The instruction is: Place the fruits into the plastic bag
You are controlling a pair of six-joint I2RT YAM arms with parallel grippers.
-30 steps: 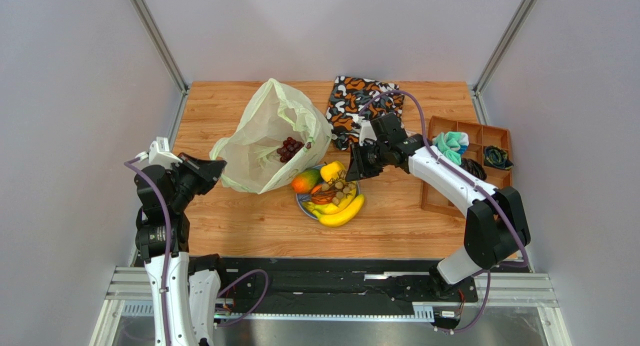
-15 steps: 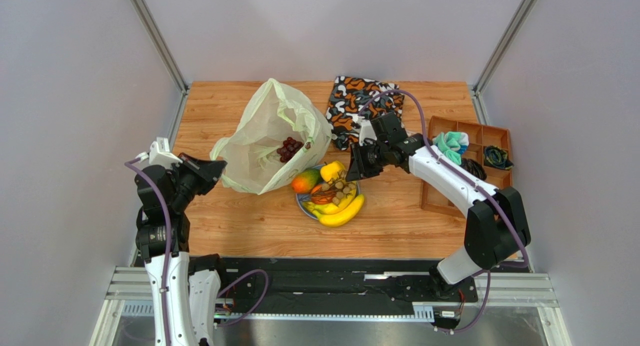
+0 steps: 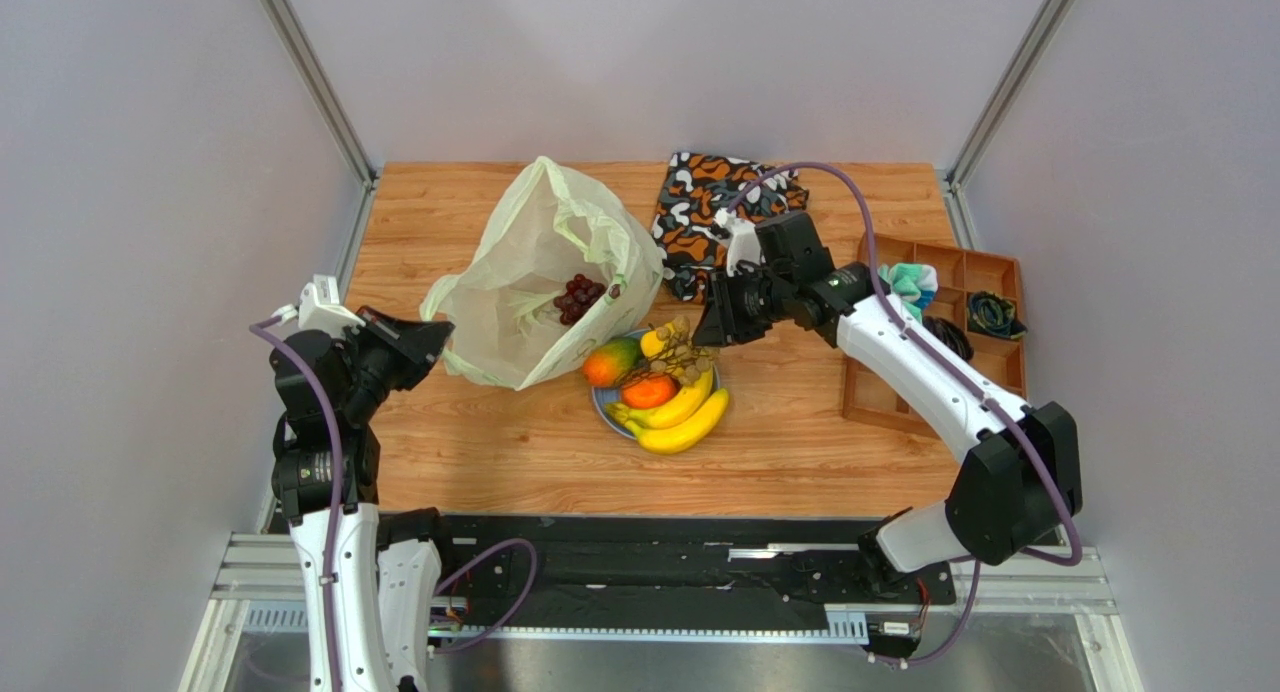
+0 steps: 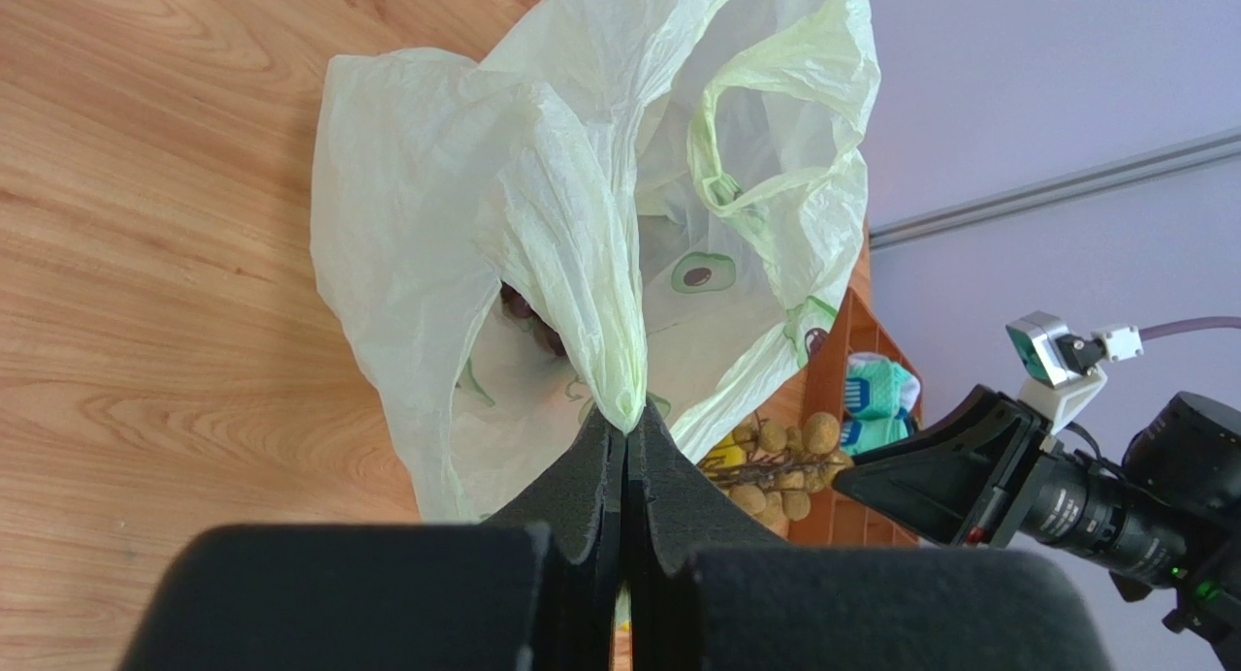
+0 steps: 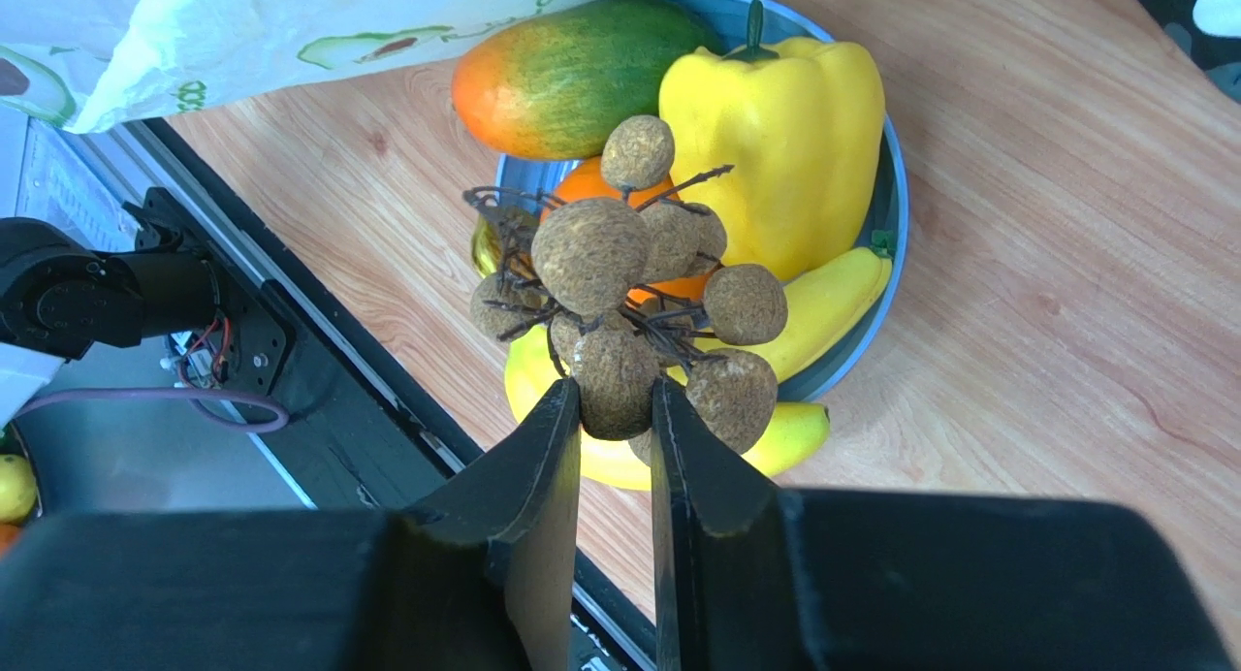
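The plastic bag (image 3: 534,280) stands open at the table's left, with dark purple grapes (image 3: 579,295) inside. My left gripper (image 4: 627,427) is shut on the bag's near edge (image 4: 583,235); in the top view it (image 3: 433,334) is at the bag's left corner. My right gripper (image 5: 612,398) is shut on a brown longan bunch (image 5: 619,264) and holds it above the blue plate (image 5: 889,191). On the plate lie a red-green mango (image 5: 583,75), a yellow fruit (image 5: 772,133), an orange (image 3: 649,392) and bananas (image 3: 684,419). The bunch (image 3: 679,347) hangs just right of the bag.
An orange-black-white patterned cloth bag (image 3: 714,212) lies at the back behind my right gripper (image 3: 706,329). A brown divided tray (image 3: 864,377) with cloth items stands at the right edge. The table's black front rail runs below the plate.
My right gripper has lifted the brown longan bunch off the plate and risen slightly, uncovering the orange. The left gripper and the bag have not moved.
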